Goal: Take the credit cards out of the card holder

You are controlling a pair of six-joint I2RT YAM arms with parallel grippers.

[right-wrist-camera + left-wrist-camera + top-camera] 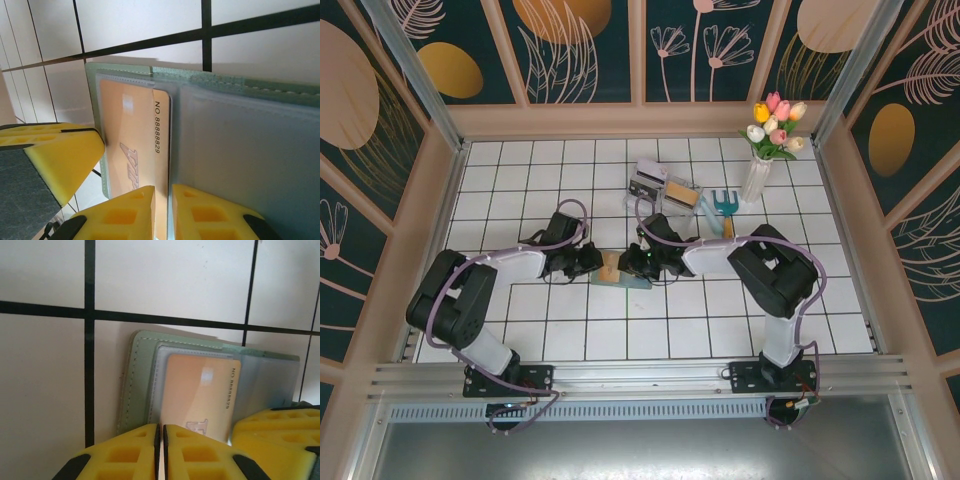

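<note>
Likely stiff, slick tan-orange card in soft card holder; we'd pinch its 6 o'clock edge. Left gripper and right gripper jaws nearly together; hold unclear.

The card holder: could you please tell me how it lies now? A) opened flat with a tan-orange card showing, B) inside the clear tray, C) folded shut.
A: the card holder lies spread open on the tiles, and the tan-orange card shows on one half.
</note>
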